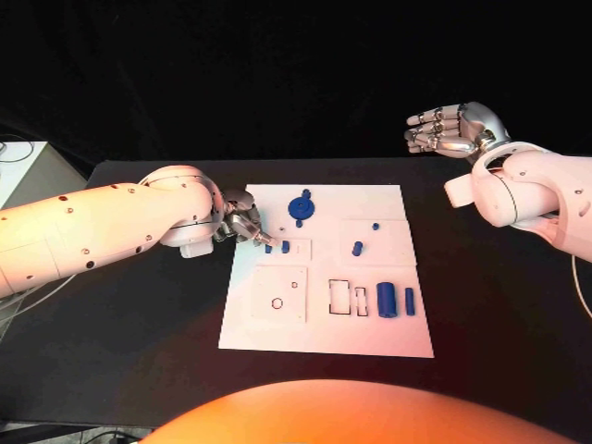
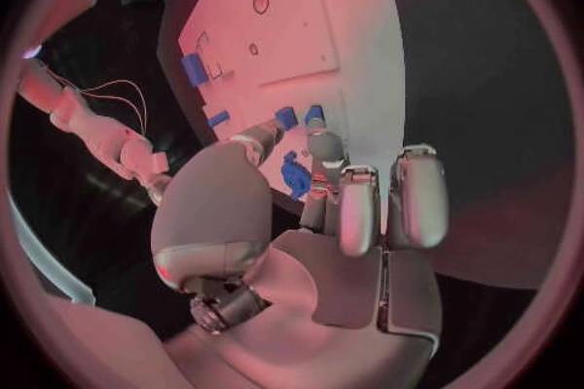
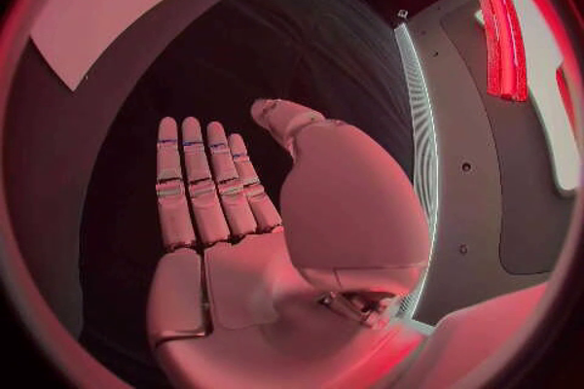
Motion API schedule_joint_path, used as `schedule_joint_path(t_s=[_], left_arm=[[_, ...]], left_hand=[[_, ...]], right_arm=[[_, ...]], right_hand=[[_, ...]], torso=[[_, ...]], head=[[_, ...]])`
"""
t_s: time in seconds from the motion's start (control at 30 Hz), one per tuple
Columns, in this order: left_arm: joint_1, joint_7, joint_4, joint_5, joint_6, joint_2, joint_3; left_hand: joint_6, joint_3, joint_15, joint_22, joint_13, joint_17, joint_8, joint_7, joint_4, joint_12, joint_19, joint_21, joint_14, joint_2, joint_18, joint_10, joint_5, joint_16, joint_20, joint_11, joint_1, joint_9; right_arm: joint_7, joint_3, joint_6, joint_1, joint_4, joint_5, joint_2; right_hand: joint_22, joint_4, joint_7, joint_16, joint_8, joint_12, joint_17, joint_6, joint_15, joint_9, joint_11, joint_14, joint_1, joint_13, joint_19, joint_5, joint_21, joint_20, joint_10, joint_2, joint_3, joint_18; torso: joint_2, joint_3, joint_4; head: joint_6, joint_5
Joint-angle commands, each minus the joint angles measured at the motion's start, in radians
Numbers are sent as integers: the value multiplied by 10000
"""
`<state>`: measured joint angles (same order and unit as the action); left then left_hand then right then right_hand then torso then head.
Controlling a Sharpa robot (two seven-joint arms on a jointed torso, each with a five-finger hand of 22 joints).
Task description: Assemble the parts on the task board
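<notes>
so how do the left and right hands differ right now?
The left hand is low over the task board, fingertips down by two small blue parts; the right hand is raised beyond the board, over bare table. The left hand's fingers reach toward the parts; the right hand's curl around nothing. Both are silver, on white arms.

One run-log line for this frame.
left hand: fingertips at small blue part on task board, grip unclear | right hand: empty, off board
</notes>
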<state>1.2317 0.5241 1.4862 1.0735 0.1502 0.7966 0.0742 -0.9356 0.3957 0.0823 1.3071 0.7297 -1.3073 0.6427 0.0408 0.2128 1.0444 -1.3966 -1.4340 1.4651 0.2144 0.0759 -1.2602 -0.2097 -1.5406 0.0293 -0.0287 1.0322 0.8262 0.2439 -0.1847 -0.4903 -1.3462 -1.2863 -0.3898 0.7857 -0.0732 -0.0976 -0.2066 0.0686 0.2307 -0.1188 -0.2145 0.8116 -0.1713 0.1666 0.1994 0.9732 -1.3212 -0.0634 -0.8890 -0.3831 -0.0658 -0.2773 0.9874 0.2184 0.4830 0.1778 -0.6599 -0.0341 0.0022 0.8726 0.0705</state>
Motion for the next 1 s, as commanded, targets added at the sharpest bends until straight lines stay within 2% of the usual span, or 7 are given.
schedule_joint_path(t_s=[0.03, 0.07, 0.23, 0.47, 0.57, 0.83, 1.0], left_arm=[[2, -275, 269, -721, -204, 159, -94], [4, -486, 408, -1095, -397, 265, -159], [8, -2013, 664, -1512, -1773, 349, -260], [-6, -4155, 630, 14, -3535, -136, -68], [-83, -4826, 560, 667, -4025, -393, 68], [-251, -5436, 353, 1099, -4520, -764, 177], [-281, -5931, 276, 288, -4940, -833, 155]], left_hand=[[372, -91, -68, -526, -684, -1540, 19, 114, 133, -502, 498, 396, 710, -7, 9, 560, -69, 362, 34, 100, 433, 12], [778, -113, -210, -1336, -1451, -824, -58, 292, 200, -1092, 1117, 931, 413, -67, 189, 1280, -133, 848, 139, 265, 829, -24], [1752, 993, -574, -3941, -1840, 1394, -277, 745, -260, -1576, 3094, 2918, -862, -452, 742, 2655, -221, 2508, 504, 649, 2692, -489], [1749, 2523, -815, -4696, -2510, 2243, -1161, 981, -1111, -2199, 3711, 3550, -1500, 121, 894, 3739, -60, 3044, 696, 922, 3296, -1804], [1906, 2557, -1010, -5538, -3017, 3775, -1501, 1159, -1250, -2697, 4590, 4319, -2707, 421, 1054, 4166, -31, 4229, 856, 1133, 3193, -2296], [1849, 2508, -1071, -5603, -3312, 4214, -1558, 1211, -1322, -2869, 4685, 4461, -3016, 434, 1065, 4220, -13, 4515, 929, 1225, 3176, -2566], [1647, 2543, -1112, -5665, -3595, 5036, -1520, 1258, -1383, -2951, 4734, 4580, -3521, 237, 1076, 4120, -41, 5081, 975, 1269, 3225, -2799]], right_arm=[[45, 2, 151, 18, -5, -84, 6], [48, 2, 155, 25, -2, -83, 7], [68, 2, 169, 52, 16, -72, -3], [92, 2, 170, 90, 64, -64, -44], [94, 2, 167, 101, 82, -65, -55], [3, 2, 467, 130, -4, -901, 12], [-264, 1, 935, 149, -470, -2623, 280]], right_hand=[[15, 59, -557, -46, -43, 57, 11, 50, 2, -11, 48, -99, 50, -2, 73, -48, 48, -27, -5, -53, -10, 30], [24, 63, -558, -45, -46, 59, 19, 52, -1, -12, 51, -109, 53, -2, 90, -48, 47, -30, -3, -53, -12, 30], [31, 69, -558, -44, -46, 58, 26, 57, -4, -12, 50, -117, 49, -3, 104, -49, 46, -33, 2, -57, -9, 30], [40, 96, -549, -32, -46, 55, 36, 71, 0, -11, 43, -113, 22, -5, 117, -52, 36, -34, 17, -67, 7, 35], [40, 96, -549, -32, -46, 55, 36, 71, 0, -11, 43, -113, 22, -5, 117, -52, 36, -34, 17, -67, 7, 35], [38, 329, -487, 159, -72, 71, 63, 137, 93, -19, -16, 196, -139, -3, -70, -31, -70, 17, 87, -81, 139, 74], [-73, 767, -225, 710, 45, -36, -121, 590, 487, 39, -295, 1265, -354, -5, -1066, 140, -500, 427, 672, -141, 506, 72]], torso=[[-6, -2, -10], [0, -4, 0], [3, -9, 27], [-2, -2, -6], [-2, -3, -9], [-1, -10, -14], [-20, -15, -4]], head=[[0, -37], [0, -46], [0, -93], [0, -145], [0, -278], [0, -626], [0, -647]])
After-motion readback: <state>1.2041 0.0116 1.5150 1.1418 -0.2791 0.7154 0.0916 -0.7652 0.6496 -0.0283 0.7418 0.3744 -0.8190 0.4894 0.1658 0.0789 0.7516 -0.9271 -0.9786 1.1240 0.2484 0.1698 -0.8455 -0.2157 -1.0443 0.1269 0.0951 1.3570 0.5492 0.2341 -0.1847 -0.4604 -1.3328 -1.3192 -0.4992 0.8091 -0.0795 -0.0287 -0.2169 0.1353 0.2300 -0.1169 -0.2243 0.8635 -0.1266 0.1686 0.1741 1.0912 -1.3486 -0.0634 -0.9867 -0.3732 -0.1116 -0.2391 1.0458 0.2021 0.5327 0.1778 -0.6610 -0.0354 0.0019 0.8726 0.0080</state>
